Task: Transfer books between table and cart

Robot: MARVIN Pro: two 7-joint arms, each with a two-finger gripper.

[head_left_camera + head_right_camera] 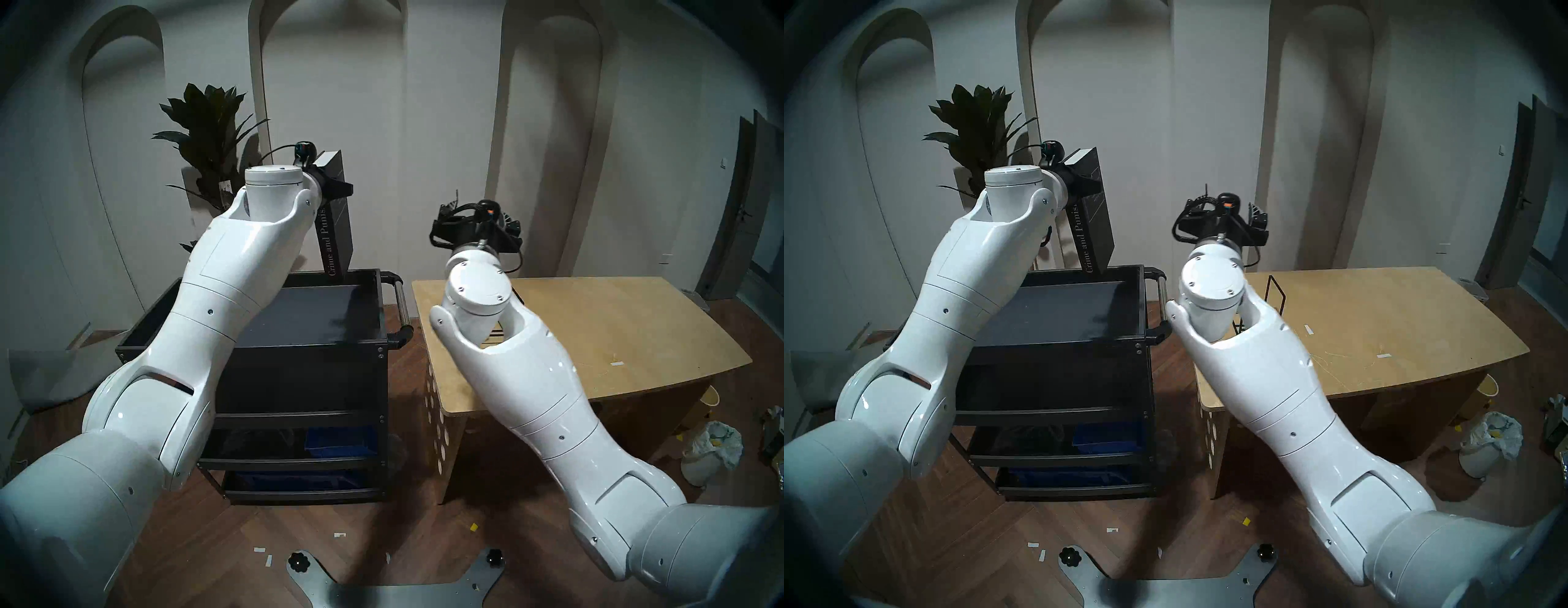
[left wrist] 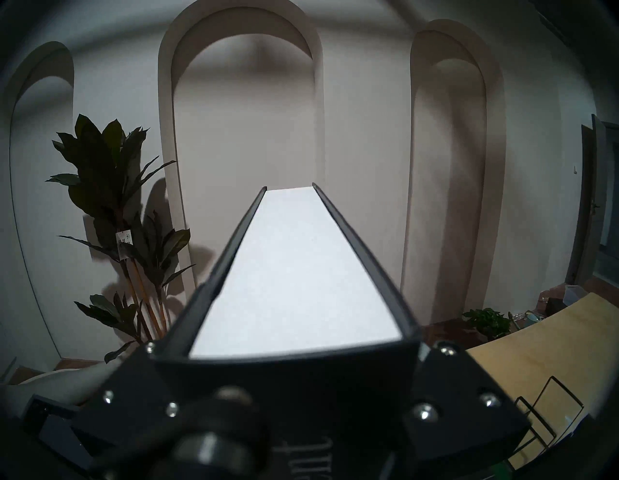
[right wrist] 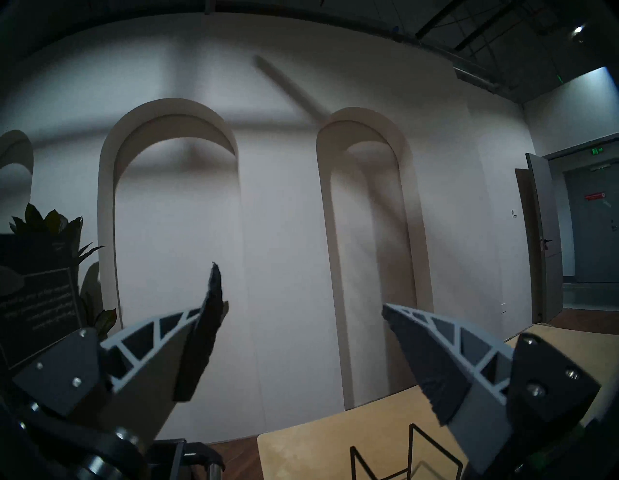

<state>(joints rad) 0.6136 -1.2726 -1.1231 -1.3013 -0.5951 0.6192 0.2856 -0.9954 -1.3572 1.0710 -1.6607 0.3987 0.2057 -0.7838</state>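
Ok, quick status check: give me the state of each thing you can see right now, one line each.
book: held in the air above the cart's far edge, upright, slightly tilted.
left gripper: shut on the book.
right gripper: open, holding nothing, raised above the table.
cart: no book visible in its top tray.
table: only the wire rack on it.
wire rack: standing on the table, nothing in it.

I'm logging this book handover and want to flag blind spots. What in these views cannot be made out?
- Book: the spine title's end is covered by the left pincer in both head views; the left wrist view shows only white page edges and the title's last letters.
- Wire rack: mostly hidden behind the right arm in the head views, cut off by the edge in the wrist views.
- Cart: lower shelves too dark to identify contents.
- Right pincer: open, nothing between its fingers.
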